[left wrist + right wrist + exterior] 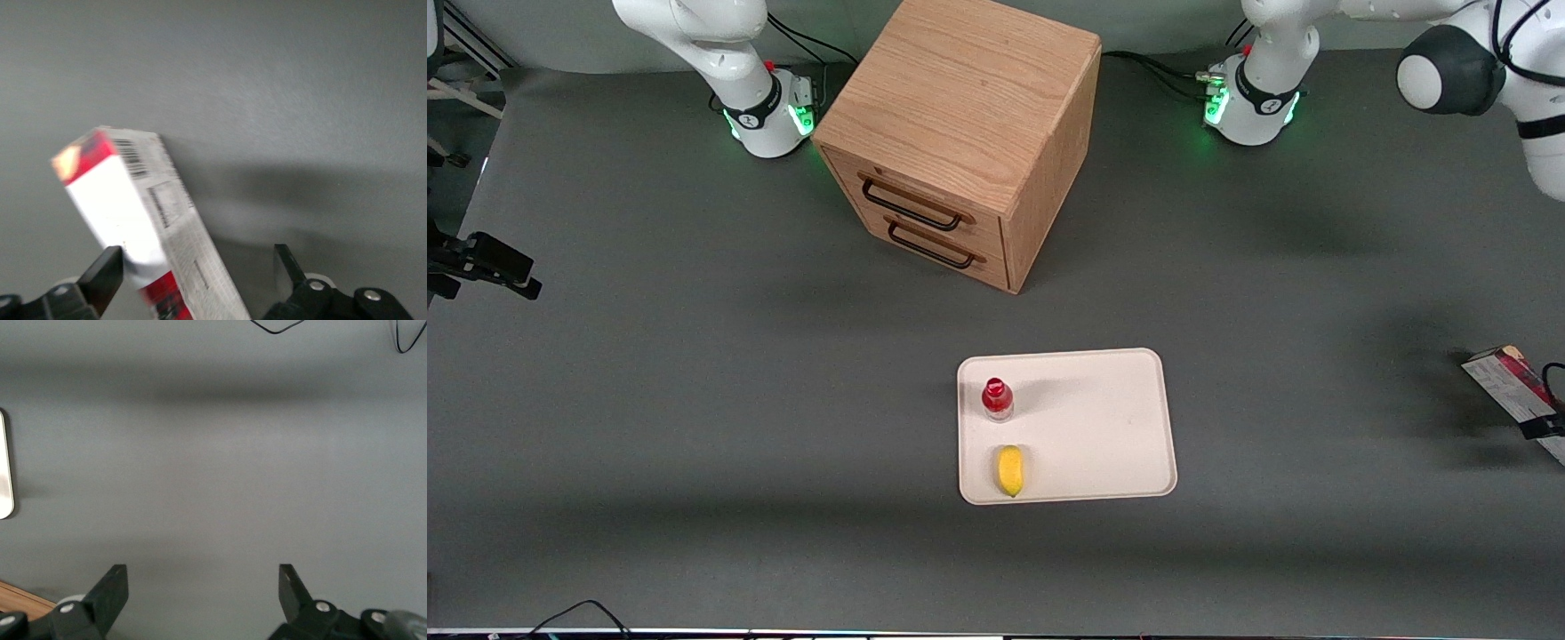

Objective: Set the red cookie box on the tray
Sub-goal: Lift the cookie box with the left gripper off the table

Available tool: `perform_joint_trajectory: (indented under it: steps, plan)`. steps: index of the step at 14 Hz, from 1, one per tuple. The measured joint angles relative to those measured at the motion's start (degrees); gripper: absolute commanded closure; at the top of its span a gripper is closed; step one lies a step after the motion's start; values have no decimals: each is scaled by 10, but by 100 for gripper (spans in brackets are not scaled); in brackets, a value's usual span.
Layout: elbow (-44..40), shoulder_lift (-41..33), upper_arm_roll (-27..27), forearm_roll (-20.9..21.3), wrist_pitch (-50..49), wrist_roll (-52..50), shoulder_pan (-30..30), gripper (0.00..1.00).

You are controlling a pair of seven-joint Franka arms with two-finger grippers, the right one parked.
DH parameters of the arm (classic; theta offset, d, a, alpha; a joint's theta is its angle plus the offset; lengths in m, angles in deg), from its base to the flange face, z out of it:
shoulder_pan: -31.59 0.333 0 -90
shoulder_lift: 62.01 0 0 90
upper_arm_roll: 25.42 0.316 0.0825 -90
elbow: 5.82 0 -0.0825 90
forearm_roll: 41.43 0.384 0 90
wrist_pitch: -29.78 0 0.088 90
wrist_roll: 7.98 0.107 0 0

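The red cookie box (1505, 375) is at the working arm's end of the table, cut off by the front view's edge. In the left wrist view the red cookie box (143, 213) shows its dark red and white face and grey printed side, running slantwise between my fingers. My gripper (198, 257) straddles it, open: one finger (107, 270) is close against the box's face, the other (287, 267) stands well apart from it. In the front view only a black bit of the gripper (1544, 425) shows over the box. The cream-white tray (1103, 427) lies mid-table, far from the box.
On the tray stand a small red-capped bottle (997, 398) and a yellow fruit (1009, 469), both at its parked-arm side. A wooden drawer cabinet (960, 116) stands farther from the front camera than the tray.
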Motion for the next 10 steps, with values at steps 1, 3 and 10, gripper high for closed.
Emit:
perform_joint_trajectory:
  steps: [1,3,10]
  plan:
    - [0,7,2,-16,11,21,3,75]
    - [0,12,9,-26,20,46,9,100]
    - [-5,11,16,-31,-3,70,11,100]
